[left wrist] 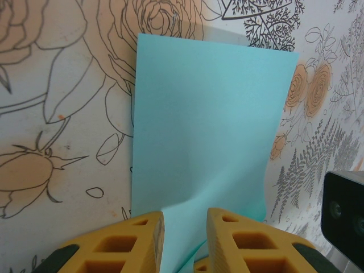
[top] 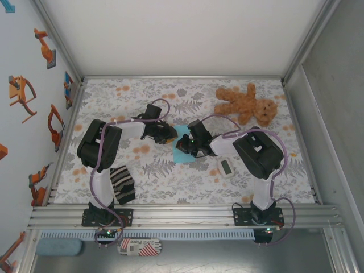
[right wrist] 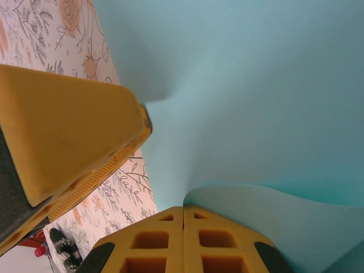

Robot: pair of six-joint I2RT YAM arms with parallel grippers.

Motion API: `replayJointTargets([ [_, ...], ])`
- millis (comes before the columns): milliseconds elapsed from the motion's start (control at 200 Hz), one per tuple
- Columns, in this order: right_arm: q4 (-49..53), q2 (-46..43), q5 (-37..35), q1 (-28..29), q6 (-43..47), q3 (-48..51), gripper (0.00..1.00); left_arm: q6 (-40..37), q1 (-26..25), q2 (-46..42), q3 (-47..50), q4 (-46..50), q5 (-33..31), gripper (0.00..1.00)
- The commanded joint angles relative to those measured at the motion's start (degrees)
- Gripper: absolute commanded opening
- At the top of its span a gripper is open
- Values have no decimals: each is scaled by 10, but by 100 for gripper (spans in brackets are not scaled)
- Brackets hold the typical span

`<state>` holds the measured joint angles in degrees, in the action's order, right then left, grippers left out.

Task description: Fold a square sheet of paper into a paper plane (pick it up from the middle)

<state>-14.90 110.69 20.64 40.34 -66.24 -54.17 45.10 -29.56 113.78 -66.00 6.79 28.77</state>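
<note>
The sheet of paper (top: 183, 158) is lying near the middle of the flowered surface (top: 187, 182), with both arms reaching in over it from either side. The teddy bear (top: 247, 105) is lying well apart from it toward the far right corner. The small white gadget (top: 226, 167) is sitting just to the right of the paper, and the striped cloth (top: 122, 185) is lying near the base of the left arm.

The left pincer (top: 169, 135) is standing still at the left edge of the sheet. Seen from its own camera, the left pincer (left wrist: 185, 219) is standing slightly spread, with a narrow gap between the two yellow fingers. The paper (left wrist: 210, 125) is buckling up from the surface (left wrist: 57, 114) into that gap, while the rest of the sheet is lying flat beyond it. I cannot tell whether the fingers are actually squeezing the paper.

The right pincer (top: 190, 147) is sitting over the right part of the sheet. In its own view, the right pincer (right wrist: 183, 211) is pressed tightly together, and a curled flap of the paper (right wrist: 256, 85) is coming out right at the seam of its tips, so it is pinching the sheet. A finger (right wrist: 74, 125) of the left pincer is touching the paper here, its tip making a small dent. More of the sheet is showing beneath the lifted paper.
</note>
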Motion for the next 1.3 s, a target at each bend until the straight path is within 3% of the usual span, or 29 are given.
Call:
replayJointTargets([
  [0,5,16,-17,4,-8,-13,0,-3,-2,22,18,41,-26,27],
  [361,37,15,-25,4,-3,-15,0,1,23,-44,3,58,-31,30],
  [591,33,13,-15,4,-2,-20,21,8,74,-132,28,84,-97,36],
  [801,31,15,-8,4,-2,-21,36,3,108,-173,53,96,-85,37],
  [1022,50,10,-12,4,11,-19,36,30,105,-202,103,58,-36,37],
  [1167,70,8,-17,4,21,-20,25,32,85,-218,128,49,-24,34],
  [1292,82,6,-24,4,24,-17,21,29,57,-220,135,46,-21,29],
])
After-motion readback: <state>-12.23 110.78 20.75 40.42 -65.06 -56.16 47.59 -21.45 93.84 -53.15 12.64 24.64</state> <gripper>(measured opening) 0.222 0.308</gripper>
